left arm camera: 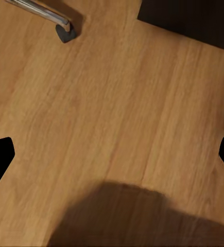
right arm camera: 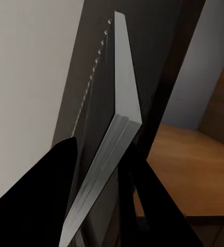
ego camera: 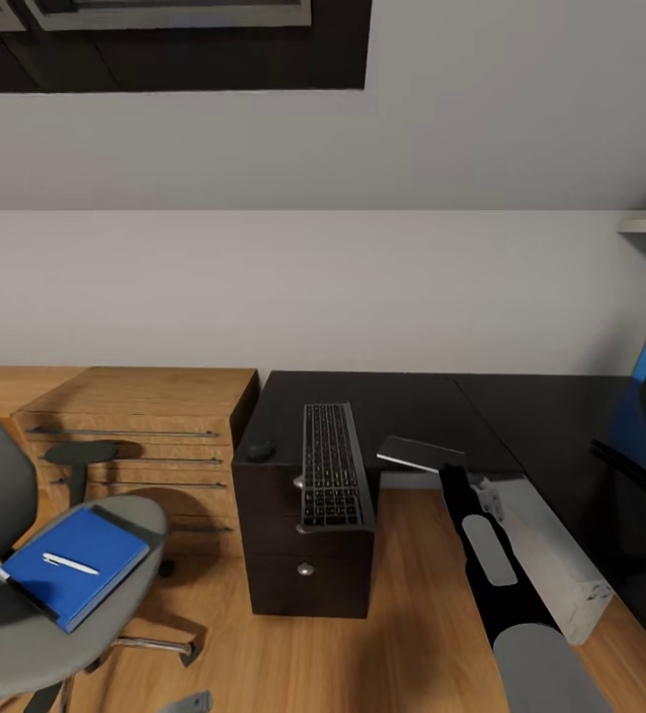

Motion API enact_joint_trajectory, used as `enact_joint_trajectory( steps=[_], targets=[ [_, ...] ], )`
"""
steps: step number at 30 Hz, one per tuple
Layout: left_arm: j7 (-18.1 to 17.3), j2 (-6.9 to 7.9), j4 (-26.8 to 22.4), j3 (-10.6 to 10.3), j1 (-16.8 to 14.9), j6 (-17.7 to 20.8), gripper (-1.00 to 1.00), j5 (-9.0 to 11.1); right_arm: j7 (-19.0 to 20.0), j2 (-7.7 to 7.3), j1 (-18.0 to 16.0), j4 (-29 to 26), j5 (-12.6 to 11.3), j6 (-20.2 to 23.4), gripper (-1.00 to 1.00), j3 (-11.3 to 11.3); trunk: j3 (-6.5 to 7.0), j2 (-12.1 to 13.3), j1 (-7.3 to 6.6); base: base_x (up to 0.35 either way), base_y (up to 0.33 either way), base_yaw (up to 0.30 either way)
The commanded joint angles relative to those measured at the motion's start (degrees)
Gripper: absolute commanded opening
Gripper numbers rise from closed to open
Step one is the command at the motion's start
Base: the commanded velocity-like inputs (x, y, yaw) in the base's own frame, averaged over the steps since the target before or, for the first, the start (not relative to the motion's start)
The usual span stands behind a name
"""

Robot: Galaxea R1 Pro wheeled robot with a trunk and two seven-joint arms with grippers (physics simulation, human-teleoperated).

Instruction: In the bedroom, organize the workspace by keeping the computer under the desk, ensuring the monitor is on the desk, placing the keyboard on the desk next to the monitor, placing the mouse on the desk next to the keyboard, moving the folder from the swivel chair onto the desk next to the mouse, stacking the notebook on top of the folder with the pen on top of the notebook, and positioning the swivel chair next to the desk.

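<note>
Sloped pale wall and light wood floor (ego camera: 402, 644) are seen behind the black desk (ego camera: 442, 401), with a wooden chest (ego camera: 135, 426) just beside it. Largest to smallest: the swivel chair (ego camera: 6, 634) is placed at the left, well apart from the desk; the pale computer (ego camera: 551, 555) lies under the desk; the keyboard (ego camera: 333, 465) rests on the drawer end, overhanging the front edge, with the mouse (ego camera: 261, 451) just beside it. The blue folder (ego camera: 75, 564) is left on the seat, the pen (ego camera: 69, 563) on top of it. The notebook (right arm camera: 109, 154) is held clamped in the right gripper (right arm camera: 99, 190), over the desk edge. The left gripper (left arm camera: 112, 154) is spread apart with nothing in it, above bare floor. The step in hand is judged to be handling the notebook; since the folder is not yet on the desk, the notebook would need parking first. No readable writing or brand is seen.
</note>
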Motion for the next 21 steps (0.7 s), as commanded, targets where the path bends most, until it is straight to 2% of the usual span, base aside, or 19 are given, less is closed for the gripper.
enact_joint_trajectory(
  steps=[1,14,18,21],
  targets=[
    [0.46,0.08,-0.18,-0.40,-0.06,0.08,1.00,0.23,-0.17,0.00,-0.04,0.06,-0.57,-0.21,-1.00,-0.02,-0.06,-0.03,0.02,0.129,0.000,0.000],
    [0.26,0.19,-0.59,-0.49,-0.06,0.04,1.00,0.26,-0.17,-0.15,-0.46,2.45,-0.53,-1.18,-1.00,-0.02,-0.06,-0.03,0.02,0.116,0.000,0.000],
    [0.32,0.28,-2.92,0.15,-0.06,0.04,1.00,0.37,-0.17,-0.15,-0.91,3.04,-0.53,-1.29,-1.00,-0.02,-0.06,-0.03,0.02,0.015,0.000,0.000],
    [0.50,0.28,-4.58,0.12,-0.06,0.04,1.00,0.40,-0.17,-0.22,-1.09,3.35,-0.53,-1.35,-1.00,-0.06,-0.60,-1.23,0.68,0.004,0.000,0.000]
  ],
)
